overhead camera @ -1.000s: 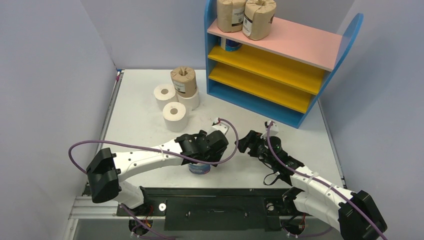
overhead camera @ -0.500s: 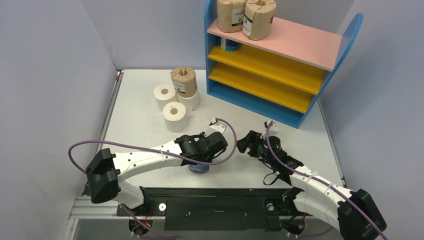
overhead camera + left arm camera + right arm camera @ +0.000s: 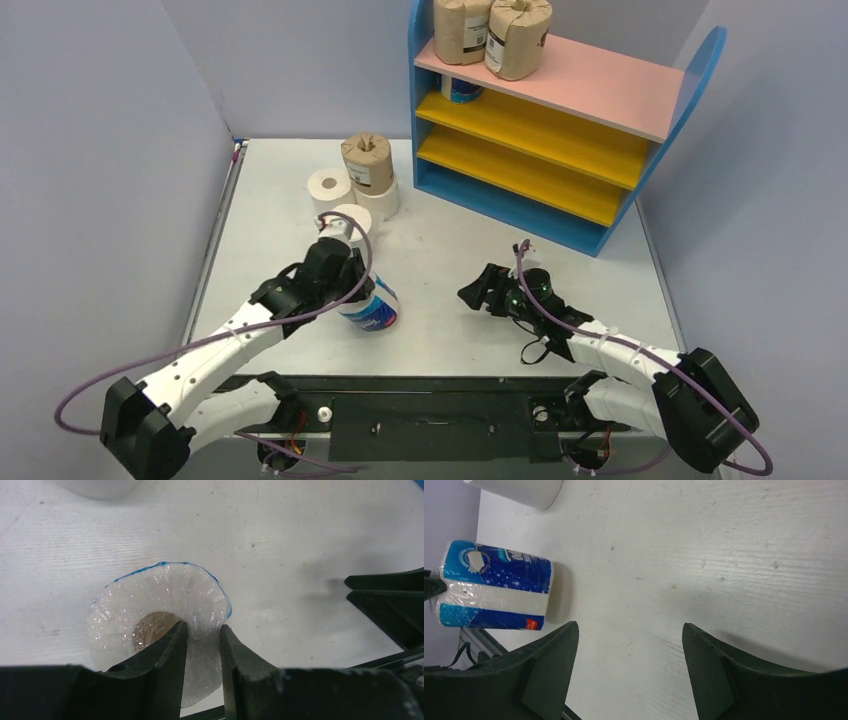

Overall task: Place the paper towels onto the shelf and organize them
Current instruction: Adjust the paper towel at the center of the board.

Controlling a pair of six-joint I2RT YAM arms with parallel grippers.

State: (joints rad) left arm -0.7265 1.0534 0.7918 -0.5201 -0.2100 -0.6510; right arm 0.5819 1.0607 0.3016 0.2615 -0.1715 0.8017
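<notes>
One blue-wrapped roll (image 3: 372, 310), front-left of table (image 3: 450, 215), clamped by left gripper (image 3: 345, 282): both fingers pinching plastic wrap at its end, beside core, roll tilted. Possibly just lifted; hard to tell. Right gripper (image 3: 480, 290) jaws apart, empty, standing clear. Shelf (image 3: 600, 92) well apart, back-right.

Glossy plastic-wrapped roll (image 3: 165, 595), matt table (image 3: 300, 530)

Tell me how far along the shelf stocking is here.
Done: two brown-wrapped rolls stand on the top board of the shelf, and a blue-wrapped roll sits one tier below. In hand: the left gripper is shut on the plastic wrap of a blue-and-white roll; the right gripper is open and empty. Left: a brown roll and three white rolls on the table.
</notes>
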